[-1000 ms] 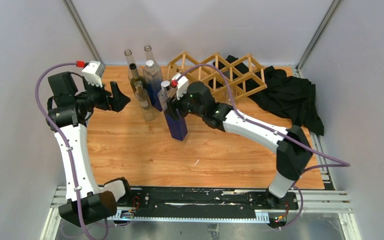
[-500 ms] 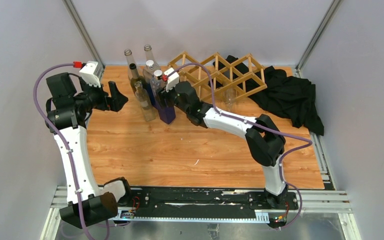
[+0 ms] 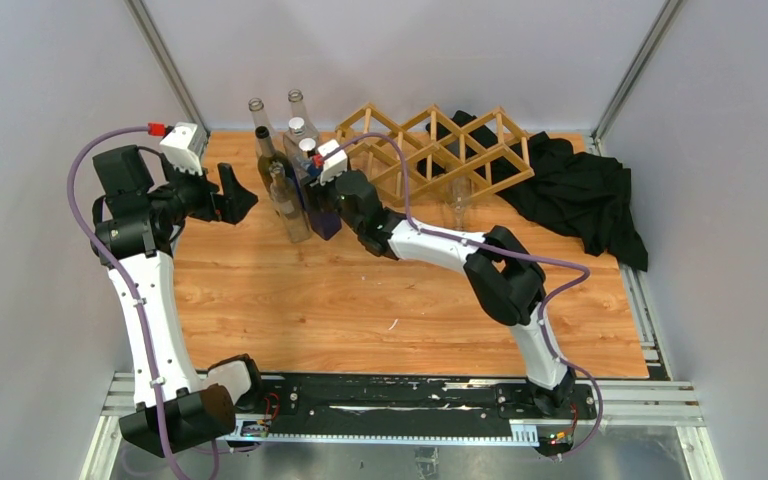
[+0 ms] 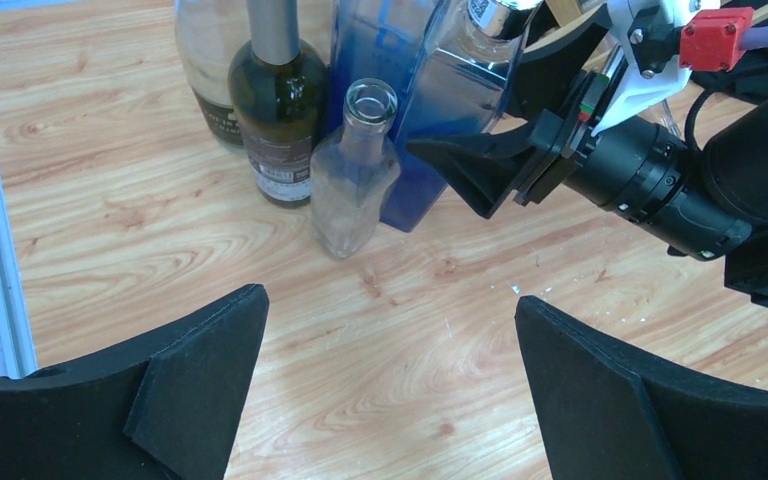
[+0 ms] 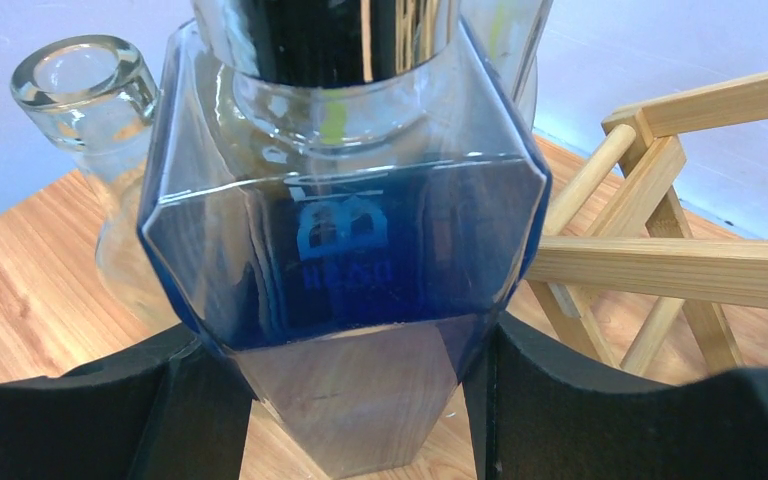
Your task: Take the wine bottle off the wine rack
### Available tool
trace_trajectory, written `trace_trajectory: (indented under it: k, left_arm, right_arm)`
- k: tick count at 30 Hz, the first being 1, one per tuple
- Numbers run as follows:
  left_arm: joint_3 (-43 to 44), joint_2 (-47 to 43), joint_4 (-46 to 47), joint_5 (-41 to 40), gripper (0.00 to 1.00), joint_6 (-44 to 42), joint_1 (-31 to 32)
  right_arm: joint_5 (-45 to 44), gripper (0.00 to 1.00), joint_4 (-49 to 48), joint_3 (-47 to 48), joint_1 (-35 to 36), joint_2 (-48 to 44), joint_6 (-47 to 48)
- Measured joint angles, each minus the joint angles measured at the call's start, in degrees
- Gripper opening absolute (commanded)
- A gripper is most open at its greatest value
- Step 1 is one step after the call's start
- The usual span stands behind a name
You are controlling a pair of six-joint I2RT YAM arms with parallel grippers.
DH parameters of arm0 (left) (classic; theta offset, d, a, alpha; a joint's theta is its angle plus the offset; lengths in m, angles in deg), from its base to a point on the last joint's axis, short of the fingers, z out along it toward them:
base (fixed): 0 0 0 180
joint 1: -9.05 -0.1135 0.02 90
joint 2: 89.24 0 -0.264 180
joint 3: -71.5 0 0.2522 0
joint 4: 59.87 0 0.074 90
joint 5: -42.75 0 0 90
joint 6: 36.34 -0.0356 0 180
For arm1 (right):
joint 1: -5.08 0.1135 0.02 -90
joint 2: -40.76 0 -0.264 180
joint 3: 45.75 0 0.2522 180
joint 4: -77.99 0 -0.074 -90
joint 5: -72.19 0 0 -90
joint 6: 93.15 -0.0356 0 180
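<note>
My left arm (image 3: pixel 145 300) and right arm (image 3: pixel 430 243) match: white shells on the long links, black joints. A purple cable (image 3: pixel 110 134) loops along each to a red plug (image 3: pixel 160 129) beside a white camera box (image 3: pixel 185 147). The left hand (image 4: pixel 390 380) and right hand (image 3: pixel 322 208) carry black, wedge-shaped fingers (image 4: pixel 190 370) with matte faces.

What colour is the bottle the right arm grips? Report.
The bottle is blue glass; right wrist view.

The wine bottle (image 5: pixel 340 260) is glossy glass, the wine rack (image 5: pixel 660 268) bare wood.
</note>
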Motion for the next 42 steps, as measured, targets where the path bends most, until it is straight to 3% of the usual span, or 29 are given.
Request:
trace_trajectory:
  k: [3,5,16,26,34,37,42]
  left_arm:
    - [-0.4,0.0,0.2,0.2,1.00,-0.3,0.0]
    - [-0.9,0.0,0.2,0.2,1.00,-0.5,0.0]
    - [-1.7,-0.3,0.2,1.5,1.00,-0.7,0.0]
    - [-1.7,-0.4,0.2,1.5,1.00,-0.5,0.0]
    - [-1.7,-0.4,0.2,2.1,1.00,-0.2,0.0]
    - [-1.7,-0.4,0.2,2.8,1.00,0.0,0.0]
    - [-1.8,-0.4,0.2,3.5,1.00,0.4,0.0]
  right_arm:
    - [-0.7,0.78,0.1,0.5,0.4,0.3,0.4]
    - [-1.0,0.87,0.1,0.5,0.5,0.3,0.5]
    - [-2.1,0.93,0.3,-2.7,1.1,-8.0,0.7]
    - [-7.3,0.97,14.2,-14.5,-0.4,-30.4,-4.3]
    - [-10.2,0.97,28.0,-32.3,-15.5,-44.9,-17.6]
    - [-9.4,0.94,31.7,-38.2,-21.6,-45.7,-22.1]
    - [-6.1,0.90,32.3,-40.1,-27.6,-42.1,-26.2]
